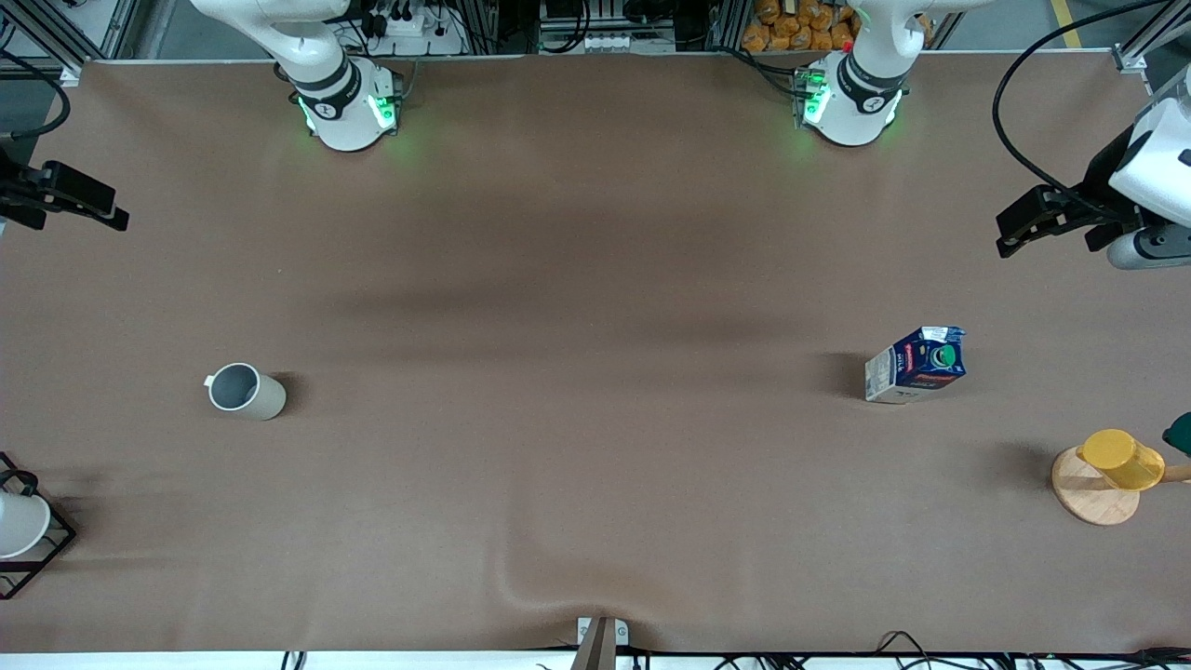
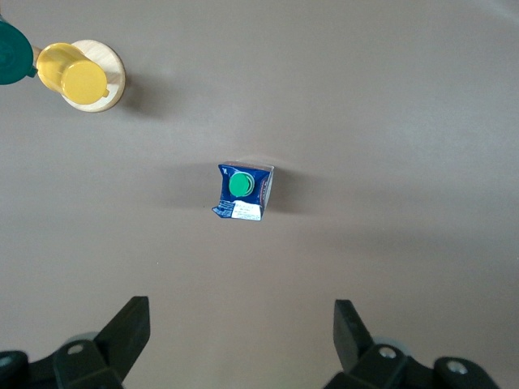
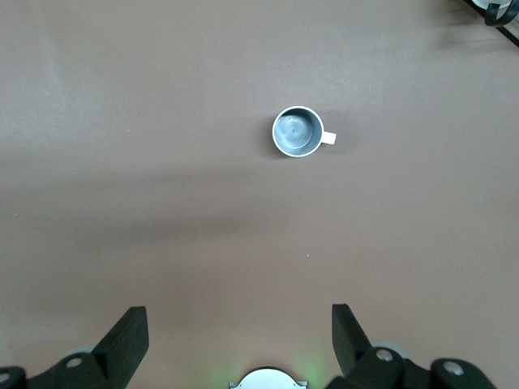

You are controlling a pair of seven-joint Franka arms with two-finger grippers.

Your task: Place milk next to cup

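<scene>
Fingers on both the left gripper (image 2: 235, 340) and right gripper (image 3: 235, 340) were spread, holding nothing. Nothing was done yet: milk carton (image 1: 916, 364) sat toward the left arm's edge, white mug (image 1: 245, 392) toward the right arm's edge, well apart.

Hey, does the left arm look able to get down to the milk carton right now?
Probably yes. The left gripper is open and empty, up in the air, and the milk stands upright with bare table around it, apart from the yellow cup.
</scene>
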